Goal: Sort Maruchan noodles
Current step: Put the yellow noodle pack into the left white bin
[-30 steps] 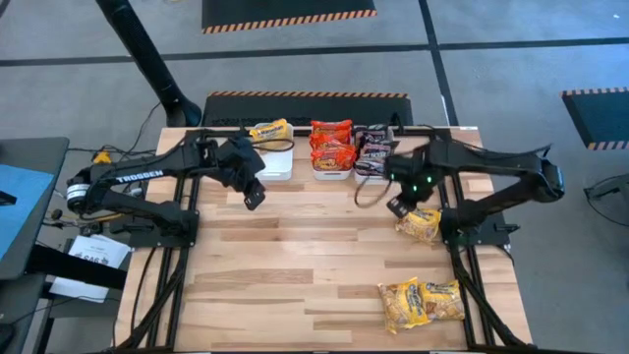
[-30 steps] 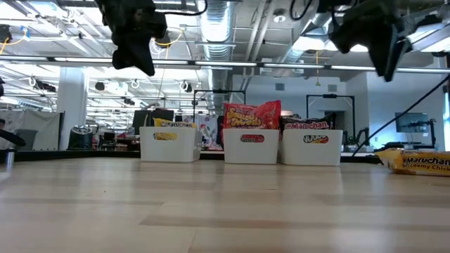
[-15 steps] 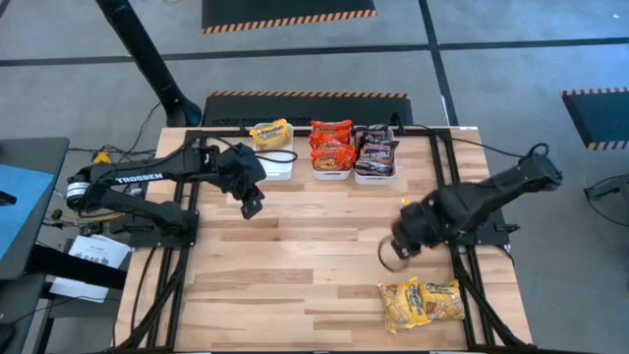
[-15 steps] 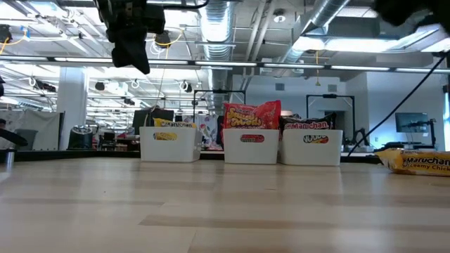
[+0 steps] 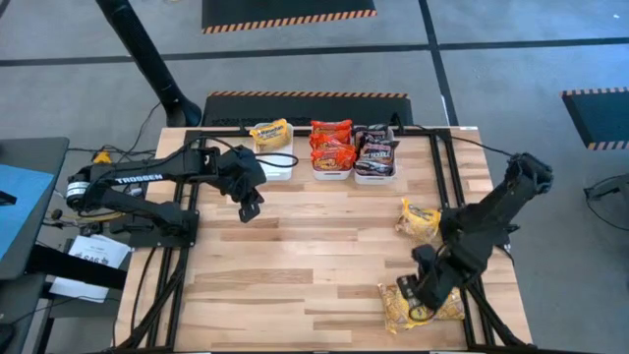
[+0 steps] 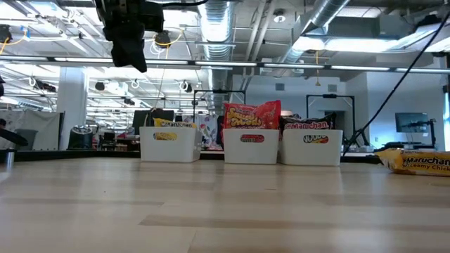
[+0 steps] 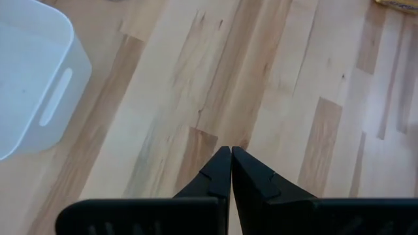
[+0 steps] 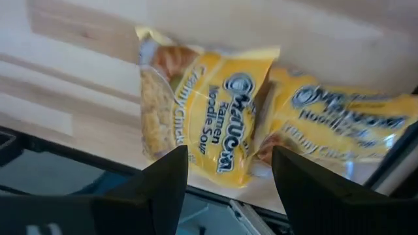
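Two yellow Maruchan noodles packets (image 8: 209, 124) (image 8: 339, 124) lie flat and overlapping at the table's near right corner (image 5: 450, 303). My right gripper (image 5: 421, 303) hovers above them, pointing down and open (image 8: 228, 160), touching nothing. A third yellow packet (image 5: 418, 218) lies flat farther back on the right and also shows in the low view (image 6: 418, 161). My left gripper (image 5: 248, 208) hangs shut above bare table (image 7: 230, 156), just in front of the left bin.
Three white bins stand in a row at the far edge. The left one (image 5: 278, 165) holds a yellow packet (image 5: 270, 131), the middle one (image 6: 252, 146) red packets (image 5: 332, 146), and the right one (image 6: 311, 146) dark packets (image 5: 375, 149). Bare wood lies between the arms.
My right gripper has swung from beside the dark-packet bin toward the table's near right corner, sinking a little and rolling about. It now stands over the two overlapping yellow packets. The third yellow packet, covered by the arm before, shows again.
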You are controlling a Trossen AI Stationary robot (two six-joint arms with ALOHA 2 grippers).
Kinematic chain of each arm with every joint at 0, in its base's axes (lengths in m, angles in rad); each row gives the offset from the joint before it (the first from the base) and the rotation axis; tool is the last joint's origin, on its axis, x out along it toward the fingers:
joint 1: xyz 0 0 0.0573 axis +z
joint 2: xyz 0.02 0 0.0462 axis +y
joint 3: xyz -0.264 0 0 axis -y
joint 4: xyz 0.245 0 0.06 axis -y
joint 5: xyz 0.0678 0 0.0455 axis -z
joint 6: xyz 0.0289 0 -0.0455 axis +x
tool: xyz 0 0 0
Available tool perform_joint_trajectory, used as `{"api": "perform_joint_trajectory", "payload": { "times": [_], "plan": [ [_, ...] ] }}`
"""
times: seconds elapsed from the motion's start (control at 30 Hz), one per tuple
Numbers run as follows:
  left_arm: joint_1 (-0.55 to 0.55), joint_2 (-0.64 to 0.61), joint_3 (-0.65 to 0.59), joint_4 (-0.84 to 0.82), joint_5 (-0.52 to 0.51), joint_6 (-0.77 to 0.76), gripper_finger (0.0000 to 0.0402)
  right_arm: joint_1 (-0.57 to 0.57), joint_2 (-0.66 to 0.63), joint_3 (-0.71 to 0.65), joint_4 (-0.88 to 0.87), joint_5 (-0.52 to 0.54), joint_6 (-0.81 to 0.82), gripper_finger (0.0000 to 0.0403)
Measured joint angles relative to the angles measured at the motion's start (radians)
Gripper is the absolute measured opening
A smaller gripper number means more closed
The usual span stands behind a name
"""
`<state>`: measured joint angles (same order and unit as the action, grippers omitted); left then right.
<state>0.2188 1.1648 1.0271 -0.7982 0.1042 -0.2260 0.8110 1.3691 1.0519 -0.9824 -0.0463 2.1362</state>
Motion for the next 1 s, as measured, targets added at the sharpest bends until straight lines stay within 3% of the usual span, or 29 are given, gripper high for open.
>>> {"api": "perform_joint_trajectory", "payload": {
  "times": [0.47,0.9,1.0],
  "plan": [
    [0.000,0.000,0.000,0.001,0.005,-0.006,0.0000,0.072,0.218,0.000,0.162,0.001,0.143,0.0245],
    [-0.016,0.000,0.000,0.002,0.005,-0.021,0.0000,0.069,0.343,0.005,0.237,0.015,0.132,0.0244],
    [-0.020,0.000,0.000,0.002,0.006,-0.021,0.0000,0.068,0.349,0.005,0.243,0.015,0.129,0.0227]
  ]
}}
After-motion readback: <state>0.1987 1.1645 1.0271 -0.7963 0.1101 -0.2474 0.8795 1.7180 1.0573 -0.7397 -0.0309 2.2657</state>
